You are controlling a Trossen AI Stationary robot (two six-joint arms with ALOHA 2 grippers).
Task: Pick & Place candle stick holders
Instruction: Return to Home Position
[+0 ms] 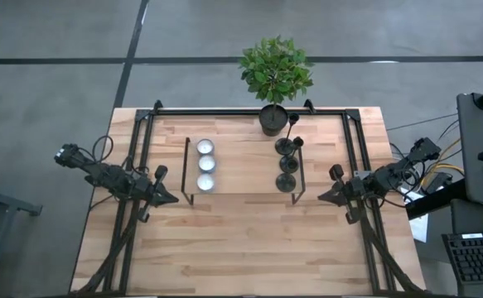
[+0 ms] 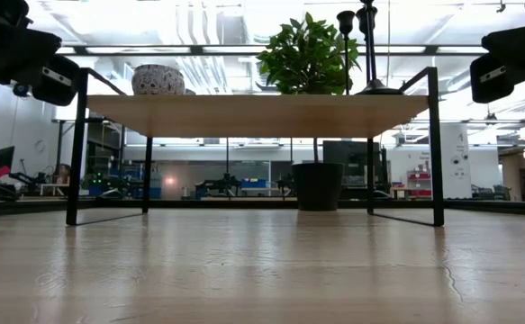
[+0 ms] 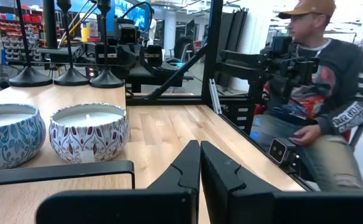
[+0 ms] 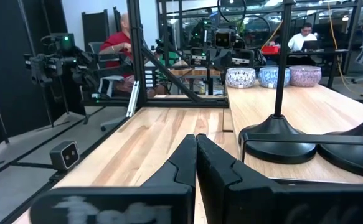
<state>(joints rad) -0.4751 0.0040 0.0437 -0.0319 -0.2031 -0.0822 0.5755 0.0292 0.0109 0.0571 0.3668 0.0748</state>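
Three black candle stick holders [image 1: 287, 164] stand in a row by their disc bases on the right part of a low raised wooden shelf [image 1: 241, 165]. Their bases also show in the left wrist view [image 3: 71, 76] and the right wrist view [image 4: 278, 140], and two stems show in the low view [image 2: 370, 45]. My left gripper [image 1: 173, 197] hovers left of the shelf, shut and empty [image 3: 200, 144]. My right gripper [image 1: 322, 197] hovers right of the shelf, shut and empty [image 4: 195, 137], near the holders.
Three white candles in patterned tins [image 1: 205, 164] stand on the shelf's left part [image 3: 88, 130]. A potted plant [image 1: 273, 118] stands at the table's far edge. The shelf's black frame legs [image 2: 77, 148] stand on the table. A seated person [image 3: 318, 81] is beyond the table.
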